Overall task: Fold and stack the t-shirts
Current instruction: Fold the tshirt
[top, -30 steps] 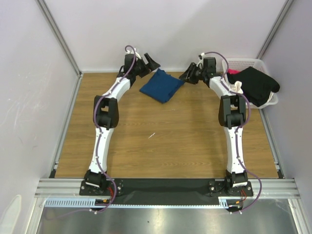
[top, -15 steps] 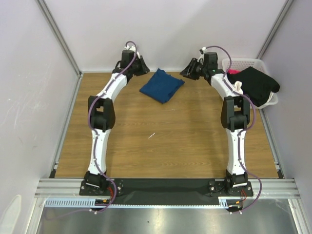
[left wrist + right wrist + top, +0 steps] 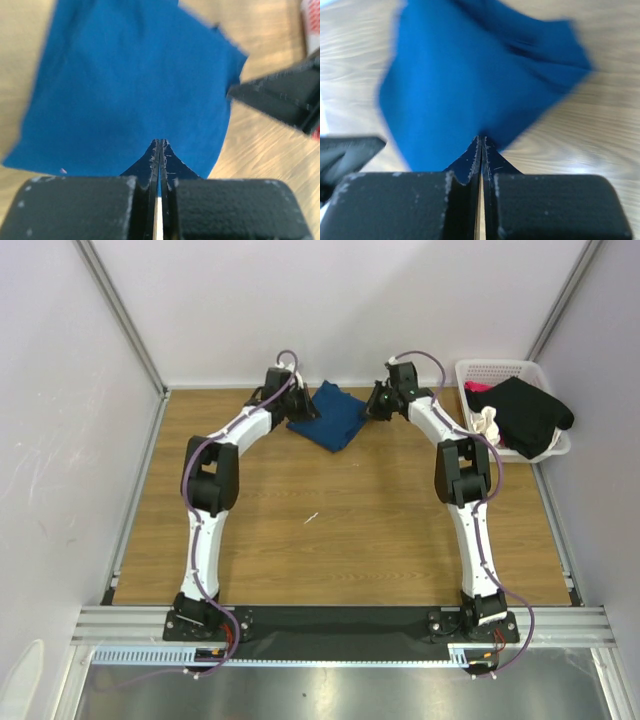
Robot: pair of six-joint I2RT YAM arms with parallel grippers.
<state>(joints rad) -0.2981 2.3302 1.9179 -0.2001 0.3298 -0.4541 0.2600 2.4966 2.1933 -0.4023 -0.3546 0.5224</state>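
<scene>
A dark blue t-shirt (image 3: 335,416) lies folded on the wooden table near the back wall, and it fills the left wrist view (image 3: 130,85) and the right wrist view (image 3: 470,85). My left gripper (image 3: 304,406) (image 3: 160,142) is shut, with its tips at the shirt's left edge. My right gripper (image 3: 373,405) (image 3: 481,139) is also shut, at the shirt's right edge. No cloth shows between either pair of jaws. A black t-shirt (image 3: 530,413) drapes over the basket, with pink (image 3: 478,387) and cream-white (image 3: 487,423) cloth beside it.
A white lattice basket (image 3: 500,368) stands at the back right corner. Grey walls and metal rails (image 3: 135,490) bound the wooden table (image 3: 330,540). The right gripper's dark body (image 3: 280,97) shows in the left wrist view, and the left gripper's (image 3: 345,150) in the right wrist view.
Both arms moved down to the blue shirt's two sides. Both grippers closed from open to shut. The shirt has stayed where it was.
</scene>
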